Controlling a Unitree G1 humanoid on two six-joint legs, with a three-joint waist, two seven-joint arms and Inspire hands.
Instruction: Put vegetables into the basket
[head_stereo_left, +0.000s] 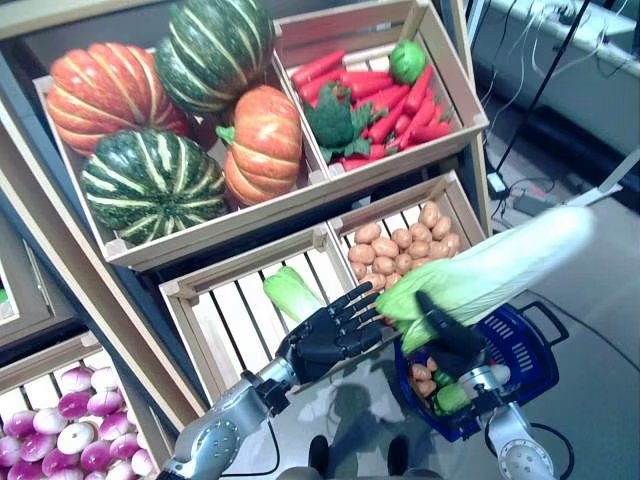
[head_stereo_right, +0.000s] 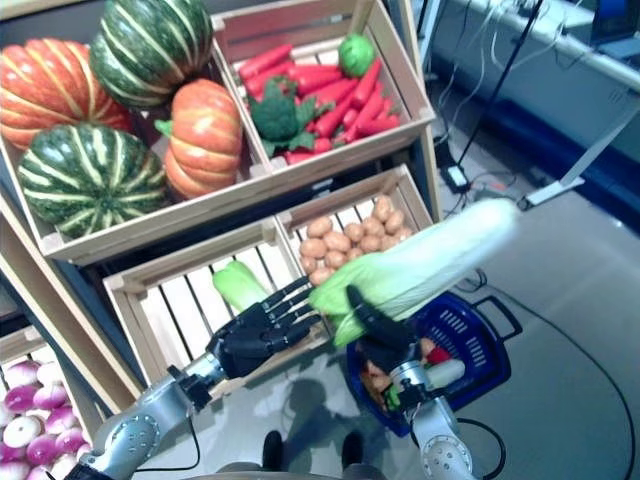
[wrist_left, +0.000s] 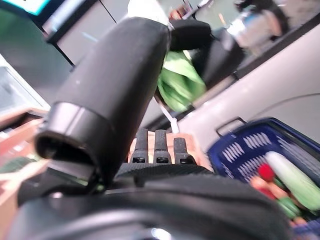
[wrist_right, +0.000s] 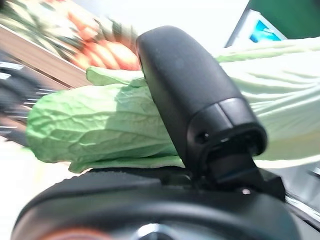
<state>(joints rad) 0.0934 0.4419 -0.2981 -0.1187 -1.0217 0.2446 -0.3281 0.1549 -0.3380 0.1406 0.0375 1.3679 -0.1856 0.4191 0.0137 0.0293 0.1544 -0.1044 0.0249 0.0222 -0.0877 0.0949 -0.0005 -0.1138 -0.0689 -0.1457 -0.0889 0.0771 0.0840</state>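
We are gripping a long napa cabbage (head_stereo_left: 480, 275), crinkled green leaves tapering to a smooth pale stalk, in our right hand (head_stereo_left: 450, 340), thumb and fingers curled round its leafy end. It is hanging tilted above the blue plastic basket (head_stereo_left: 525, 365), which is already holding potatoes and other vegetables. Our left hand (head_stereo_left: 330, 335) is reaching out, fingers straight, close to the leaf tips beside the slatted wooden crate (head_stereo_left: 230, 320).

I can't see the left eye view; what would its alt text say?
The robot's right hand holds a long cabbage above a blue basket holding some vegetables. Its open left hand is near the leafy end, before crates of pumpkins, carrots and potatoes.
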